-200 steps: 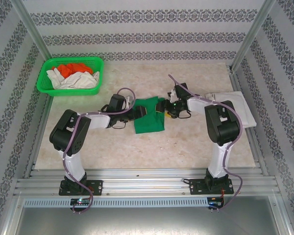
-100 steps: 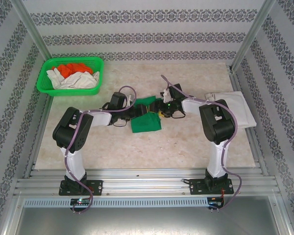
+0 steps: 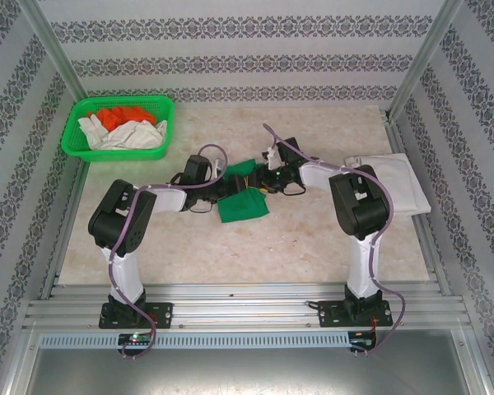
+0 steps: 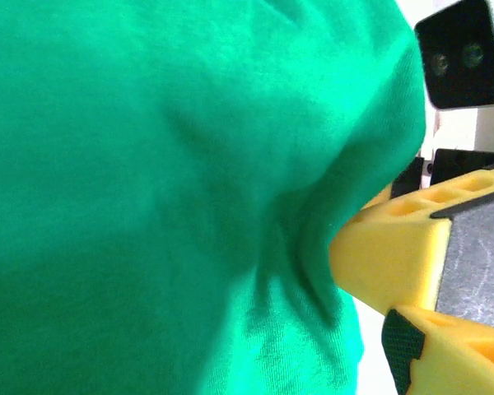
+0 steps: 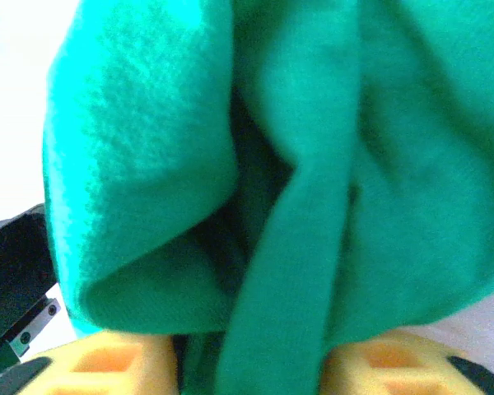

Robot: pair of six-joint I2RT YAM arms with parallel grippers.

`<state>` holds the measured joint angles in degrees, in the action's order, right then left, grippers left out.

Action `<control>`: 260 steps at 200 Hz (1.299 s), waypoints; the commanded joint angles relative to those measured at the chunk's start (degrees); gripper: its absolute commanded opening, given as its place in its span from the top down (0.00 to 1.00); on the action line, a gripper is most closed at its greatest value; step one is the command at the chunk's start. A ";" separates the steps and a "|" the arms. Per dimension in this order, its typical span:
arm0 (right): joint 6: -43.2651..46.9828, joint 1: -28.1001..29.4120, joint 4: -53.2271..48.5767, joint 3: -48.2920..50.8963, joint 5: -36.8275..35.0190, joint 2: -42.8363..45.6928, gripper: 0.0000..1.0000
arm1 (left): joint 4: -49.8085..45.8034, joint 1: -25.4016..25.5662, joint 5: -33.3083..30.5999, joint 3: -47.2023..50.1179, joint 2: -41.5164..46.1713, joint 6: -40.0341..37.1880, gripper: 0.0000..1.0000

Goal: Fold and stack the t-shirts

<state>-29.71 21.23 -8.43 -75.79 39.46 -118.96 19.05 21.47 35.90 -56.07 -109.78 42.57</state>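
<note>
The dark green t-shirt (image 3: 244, 204) lies bunched at the table's middle, between my two grippers. My left gripper (image 3: 230, 188) is open at its left edge; in the left wrist view the green cloth (image 4: 173, 189) covers my own fingers. Close against it from the right, my right gripper (image 3: 264, 182) is closing on the same shirt, and a fold of cloth (image 5: 296, 247) runs down between its yellow fingers (image 5: 107, 362). The right gripper's yellow fingers (image 4: 395, 247) show beside the cloth in the left wrist view. A folded off-white t-shirt (image 3: 395, 185) lies at the right edge.
The bright green mesh basket (image 3: 76, 140) stands at the back left, holding an orange t-shirt (image 3: 123, 114) and an off-white one (image 3: 128, 136). Metal frame posts rise at both back corners. Patterned walls close in the table.
My right gripper has travelled left with its edge of the green shirt, ending close to the left gripper. The shirt has shifted a little left and rumpled.
</note>
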 commanded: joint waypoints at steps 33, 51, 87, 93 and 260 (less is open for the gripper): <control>4.39 1.60 -6.56 -0.74 -4.52 -0.38 1.00 | 6.29 1.17 -1.35 4.11 0.79 0.12 0.10; 4.75 0.90 -6.56 1.02 -7.15 1.76 1.00 | 6.95 1.12 -3.09 5.30 2.36 -0.15 0.09; 7.08 -1.73 -6.94 5.14 -12.52 8.21 1.00 | 6.46 1.21 -7.69 8.18 7.64 -4.25 0.00; 8.07 -2.42 -7.97 5.43 -13.33 9.27 1.00 | 5.63 1.17 -8.57 8.60 8.78 -5.37 0.00; 55.14 -22.88 -39.22 0.56 -44.65 23.57 1.00 | -4.02 3.33 -4.33 -0.79 8.62 -28.20 0.00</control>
<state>18.24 1.48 -44.31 -74.15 1.87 -99.20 16.19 23.22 28.95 -53.80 -99.35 15.90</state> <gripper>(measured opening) 0.052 0.999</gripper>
